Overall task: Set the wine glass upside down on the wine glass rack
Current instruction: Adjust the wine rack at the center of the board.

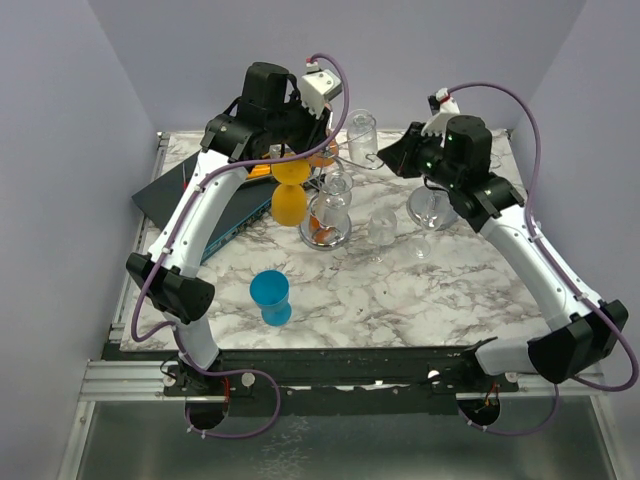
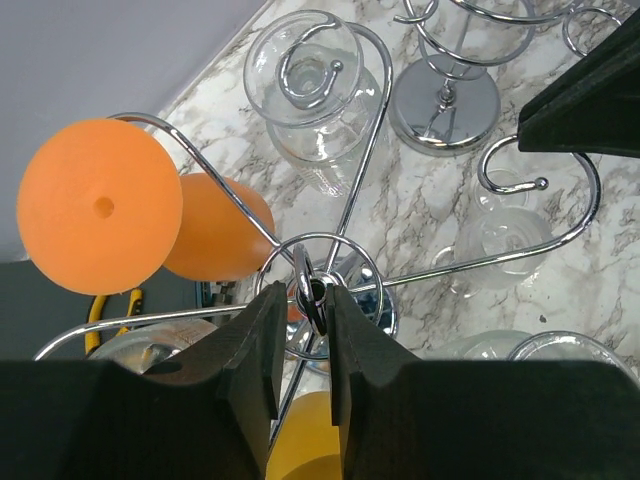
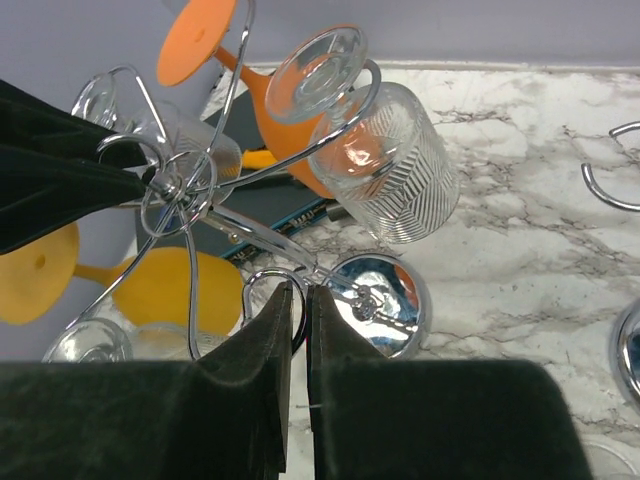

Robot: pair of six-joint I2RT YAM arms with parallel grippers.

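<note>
Lavender walls are closing around a marble table (image 1: pixel 400 300), and the wine glass rack (image 3: pixel 385 300) is standing near its middle with both arms reaching in over it. The left gripper (image 2: pixel 303 300) is coming down from above, and its fingers are pinching the small ring at the top of the rack's hub. Judging by that hold, it is steadying the light wire frame so it is not tipping or turning while glasses are hanging from it.

The wine glass (image 3: pixel 390 170), clear and ribbed, is already sitting on the rack. Its foot is lying caught in a hook loop at about 12 o'clock from the right gripper (image 3: pixel 300 295), and its bowl is slanting down toward 2 o'clock, upside down but tilted. The right gripper's fingers are drawn almost together, well apart from the glass. The curl of another hook is meeting their tips, and I cannot tell whether they are pinching it. The hanging itself is not looking done, as a hook is still empty and clear glasses are still standing on the table.

An orange glass (image 2: pixel 100 205) and a yellow glass (image 1: pixel 290 205) are hanging on the hub's 9 o'clock side, loading the frame unevenly, which is likely making the top hold useful. A blue cup (image 1: pixel 270 297) is standing at 7 o'clock from the rack, and a second stand (image 2: pixel 445 100) is sitting at 3 o'clock.
</note>
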